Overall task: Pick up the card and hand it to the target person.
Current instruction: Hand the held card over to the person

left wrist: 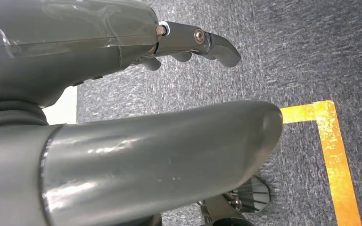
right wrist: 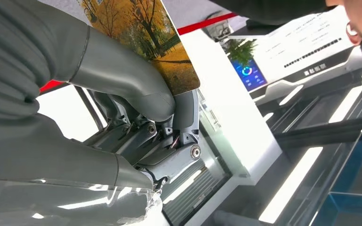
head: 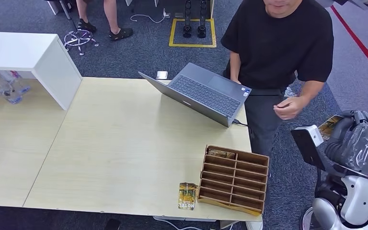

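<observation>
Right hand: the right hand (head: 341, 139) is raised off the bench's right side, its fingers (right wrist: 122, 80) grasping the card (right wrist: 146, 37) with the thumb pressed across its printed face; the free end sticks out past the grip, likely so the person can take it.
Card held: in the head view it shows as a small corner at the hand, between the robot and the person.
Left hand: the left hand (left wrist: 136, 136) hangs over the carpet, fingers (left wrist: 202, 44) loosely curled and grasping nothing, apparently parked out of the way.
Near bench edge: a second card (head: 187, 195) lies flat at the near edge, just beside a wooden slotted organiser (head: 234, 178) at the near right corner, whose back slot holds what looks like another card.
Far bench edge: an open laptop (head: 201, 93) sits angled at the far right corner, screen tipped toward the person.
Person: a person in black (head: 280, 43) stands past the right edge, one hand (head: 287, 108) half-raised toward the robot, well placed to receive.
Stage: judged to be the handover itself, the card not yet taken.
</observation>
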You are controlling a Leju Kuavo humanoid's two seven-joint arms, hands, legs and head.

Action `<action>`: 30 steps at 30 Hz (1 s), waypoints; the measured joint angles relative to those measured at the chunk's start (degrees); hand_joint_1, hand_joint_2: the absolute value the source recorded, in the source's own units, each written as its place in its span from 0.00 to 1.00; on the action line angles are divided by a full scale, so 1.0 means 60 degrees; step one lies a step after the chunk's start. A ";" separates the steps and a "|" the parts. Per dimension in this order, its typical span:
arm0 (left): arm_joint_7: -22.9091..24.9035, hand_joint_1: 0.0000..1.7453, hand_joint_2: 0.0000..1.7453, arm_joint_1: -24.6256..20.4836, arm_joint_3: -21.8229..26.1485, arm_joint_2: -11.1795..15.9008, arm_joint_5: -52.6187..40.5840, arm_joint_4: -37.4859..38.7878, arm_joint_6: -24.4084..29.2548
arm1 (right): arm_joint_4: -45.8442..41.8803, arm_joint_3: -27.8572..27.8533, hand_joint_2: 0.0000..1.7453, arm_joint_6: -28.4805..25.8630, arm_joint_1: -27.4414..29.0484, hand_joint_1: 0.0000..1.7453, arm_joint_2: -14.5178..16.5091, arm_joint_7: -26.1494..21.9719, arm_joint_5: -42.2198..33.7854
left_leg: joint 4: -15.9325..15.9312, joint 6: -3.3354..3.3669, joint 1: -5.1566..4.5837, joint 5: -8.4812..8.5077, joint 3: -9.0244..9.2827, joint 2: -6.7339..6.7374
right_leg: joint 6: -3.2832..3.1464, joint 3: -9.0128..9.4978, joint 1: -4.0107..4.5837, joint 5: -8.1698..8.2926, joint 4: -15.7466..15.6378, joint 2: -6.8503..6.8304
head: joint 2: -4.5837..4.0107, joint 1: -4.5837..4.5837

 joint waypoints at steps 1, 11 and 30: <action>0.0000 0.00 0.00 0.0000 -0.0010 -0.0001 -0.0003 0.0001 -0.0009 | 0.0076 -0.0021 1.00 -0.0026 -0.0013 0.82 0.0006 -0.0037 -0.0007 | 0.0000 0.0000 0.0000 0.0000 -0.0001 0.0000 | 0.0000 0.0000 0.0000 0.0000 0.0000 -0.0001 | 0.0000 -0.0001; -0.0038 0.00 0.00 -0.0003 -0.0226 -0.0002 -0.0042 -0.0002 -0.0081 | 0.1475 -0.0411 1.00 -0.0100 -0.0345 0.81 0.0205 -0.0617 0.0550 | 0.0000 0.0000 0.0000 0.0000 -0.0001 -0.0002 | 0.0000 0.0000 0.0000 0.0000 0.0000 -0.0007 | 0.0000 0.0000; -0.0040 0.00 0.00 -0.0001 -0.0393 -0.0002 -0.0066 -0.0001 -0.0118 | 0.3632 -0.0783 1.00 -0.0066 -0.0439 0.00 0.0750 -0.0731 0.1718 | 0.0000 0.0000 -0.0001 0.0000 0.0002 -0.0002 | 0.0000 -0.0001 0.0000 0.0000 0.0000 -0.0003 | 0.0000 0.0000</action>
